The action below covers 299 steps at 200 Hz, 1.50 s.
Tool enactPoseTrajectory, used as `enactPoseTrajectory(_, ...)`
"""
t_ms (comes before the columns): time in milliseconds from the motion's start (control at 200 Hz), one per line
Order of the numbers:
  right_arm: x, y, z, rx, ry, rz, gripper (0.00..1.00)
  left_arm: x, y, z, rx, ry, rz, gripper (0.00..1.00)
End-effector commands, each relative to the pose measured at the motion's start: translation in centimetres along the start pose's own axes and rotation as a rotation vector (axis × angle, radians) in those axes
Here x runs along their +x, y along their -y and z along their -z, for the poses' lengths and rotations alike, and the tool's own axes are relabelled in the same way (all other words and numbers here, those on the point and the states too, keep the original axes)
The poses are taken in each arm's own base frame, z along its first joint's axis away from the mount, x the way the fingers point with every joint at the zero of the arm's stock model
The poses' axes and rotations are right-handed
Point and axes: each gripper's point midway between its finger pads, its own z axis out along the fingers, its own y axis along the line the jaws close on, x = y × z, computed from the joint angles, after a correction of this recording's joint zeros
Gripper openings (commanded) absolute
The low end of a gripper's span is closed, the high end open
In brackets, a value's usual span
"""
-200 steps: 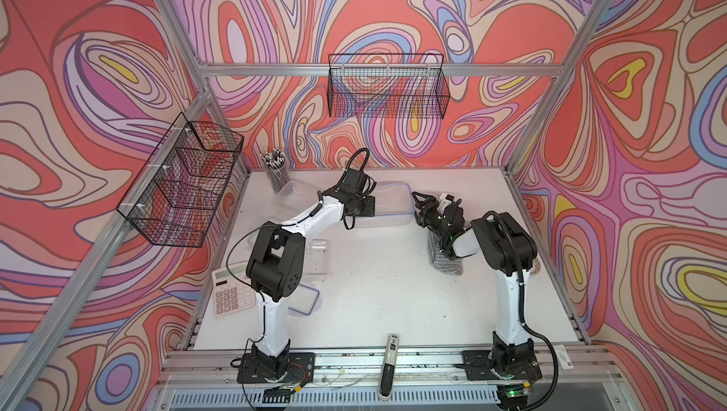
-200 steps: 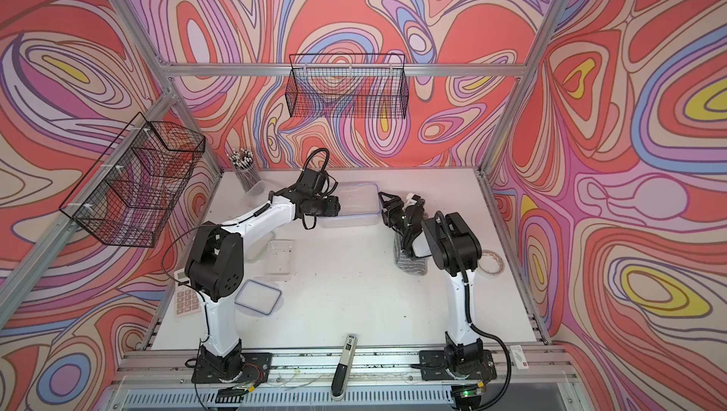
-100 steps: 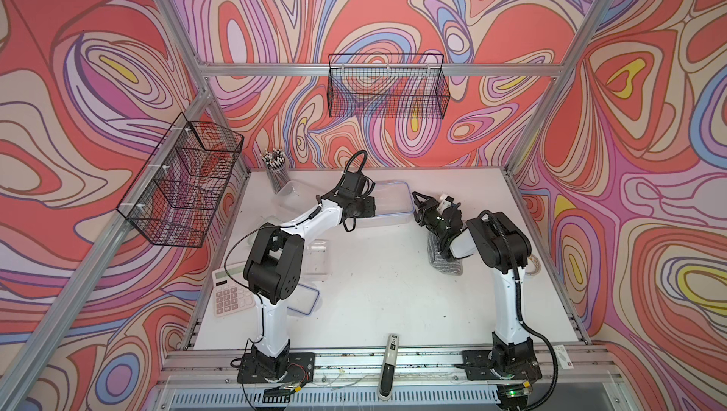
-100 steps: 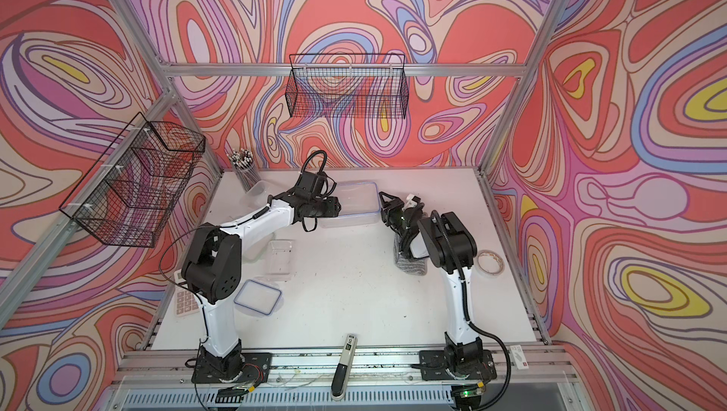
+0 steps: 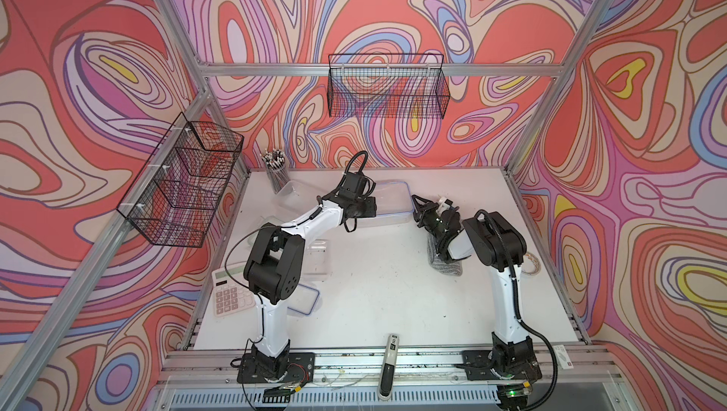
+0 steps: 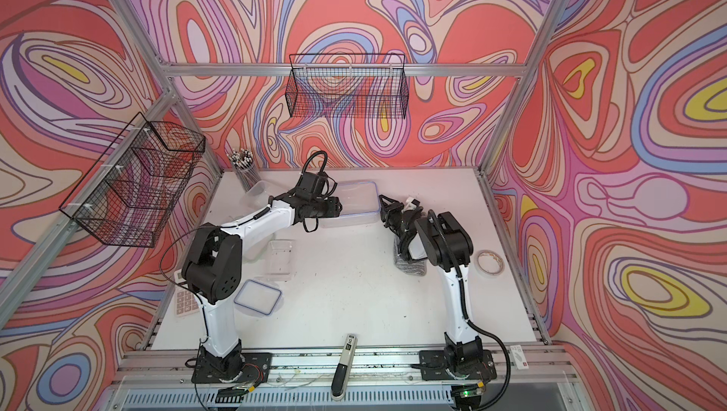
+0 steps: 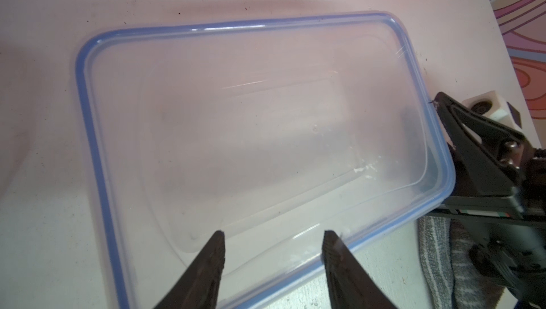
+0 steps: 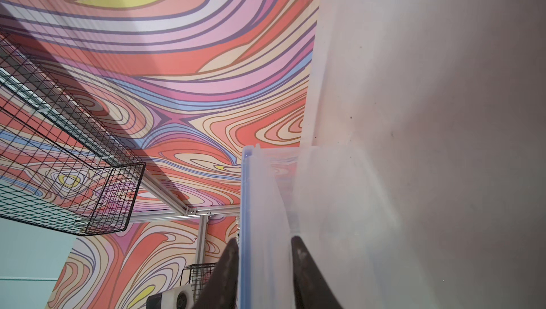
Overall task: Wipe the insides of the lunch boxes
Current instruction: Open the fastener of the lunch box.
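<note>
Large lunch box (image 5: 393,198): lid on, blue-rimmed, at the rear centre of the tabletop (image 5: 393,295).
Left tool (image 7: 273,238): fingers apart, poised over the lid's edge.
Right tool (image 8: 264,242): fingers straddle the box's end rim, close on both sides; I cannot tell whether it is clamped.

Both top views: high at front, looking down, whole table (image 5: 373,291). Wrist views: close on box (image 7: 236,130) (both share it).

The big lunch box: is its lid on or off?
On: in the left wrist view the blue-rimmed lid covers the big lunch box all around.
</note>
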Motion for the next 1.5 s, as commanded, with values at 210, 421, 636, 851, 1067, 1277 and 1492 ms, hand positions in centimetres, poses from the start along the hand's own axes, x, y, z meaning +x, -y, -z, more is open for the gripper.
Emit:
enactPoseTrajectory(210,2.2,-1.9,-0.5,-0.080,-0.071,-0.009,0.16,12.4,-4.5,-2.5,-0.143,-0.399,0.057,0.55)
enactPoseTrajectory(421,2.2,-2.0,-0.3,-0.074,-0.067,-0.003,0.09,12.5,-4.6,-2.5,-0.150,-0.402,0.056,0.55)
enactPoseTrajectory(636,2.2,-1.4,0.4,-0.022,-0.060,0.027,0.06,11.9,-4.5,-2.4,-0.151,-0.390,0.051,0.55)
enactPoseTrajectory(851,2.1,-0.7,1.5,0.072,-0.038,0.094,0.11,10.5,-3.9,-2.2,-0.142,-0.362,0.036,0.55)
enactPoseTrajectory(1067,2.0,-0.5,1.9,0.165,-0.030,0.170,0.17,9.2,-3.4,-2.0,-0.132,-0.341,0.028,0.55)
enactPoseTrajectory(1277,1.7,-0.2,2.2,0.229,-0.021,0.214,0.34,8.0,-2.7,-1.5,-0.115,-0.312,0.028,0.55)
enactPoseTrajectory(1492,1.1,-0.8,3.0,0.285,0.007,0.284,0.63,5.5,-1.3,-0.9,-0.084,-0.258,0.027,0.57)
